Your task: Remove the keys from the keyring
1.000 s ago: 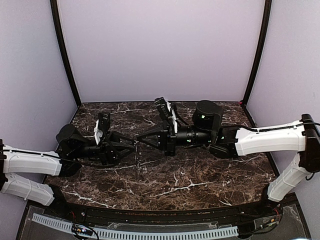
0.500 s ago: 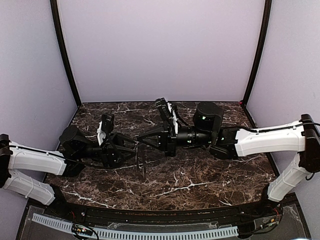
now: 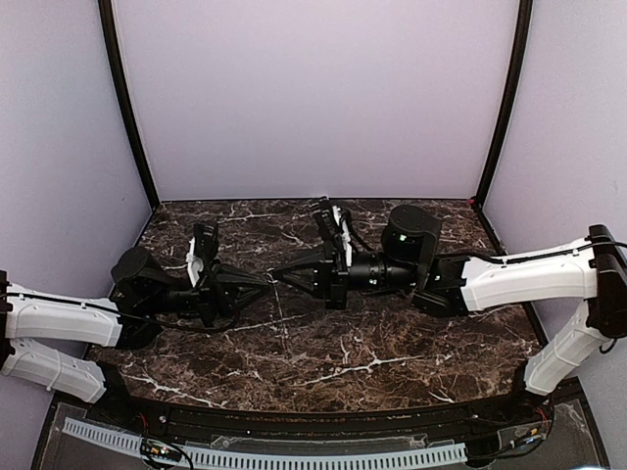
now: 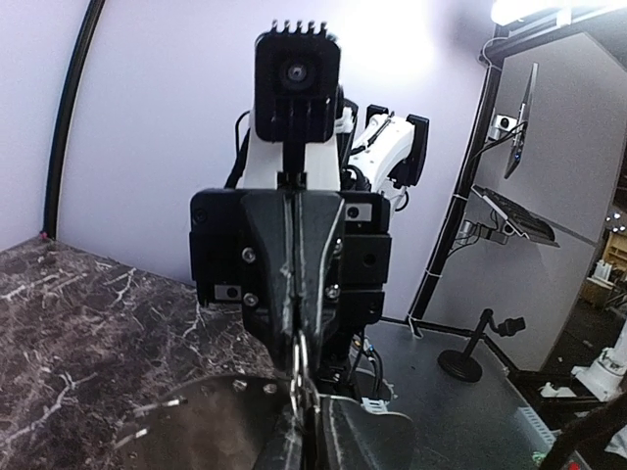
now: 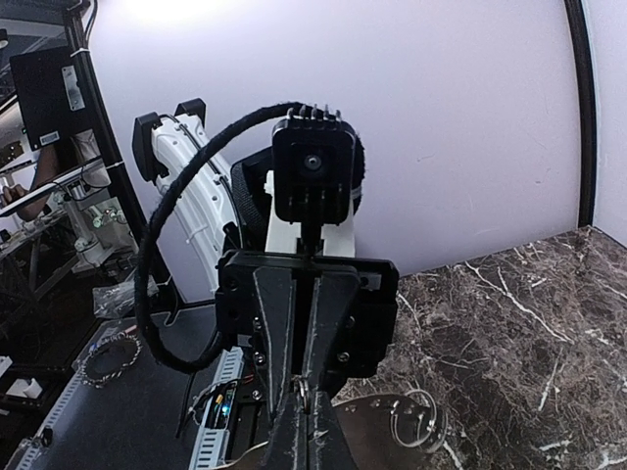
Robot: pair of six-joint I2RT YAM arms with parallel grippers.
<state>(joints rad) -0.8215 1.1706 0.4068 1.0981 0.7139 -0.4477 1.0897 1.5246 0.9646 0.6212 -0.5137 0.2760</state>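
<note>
The keyring (image 3: 270,280) is a small thin metal ring held above the table between my two grippers, which meet tip to tip. My left gripper (image 3: 263,282) is shut on its left side and my right gripper (image 3: 278,277) is shut on its right side. In the left wrist view the ring (image 4: 299,364) stands edge-on above my shut left gripper (image 4: 306,413), with the right gripper's fingers (image 4: 279,264) facing me. In the right wrist view the ring (image 5: 303,394) sits between my shut right gripper (image 5: 307,417) and the left gripper's fingers (image 5: 279,323). No key shows clearly.
The dark marble table (image 3: 392,343) lies under both arms, with purple walls at the back and sides. A bunch of thin wire rings (image 5: 416,423) shows low right in the right wrist view. A toothed pale loop (image 5: 110,358) lies on the dark surface beyond the table's near edge.
The left arm dipped toward the near edge half a second ago and is now back up. The right gripper shifted slightly right. The thin thing hanging below the tips still shows.
</note>
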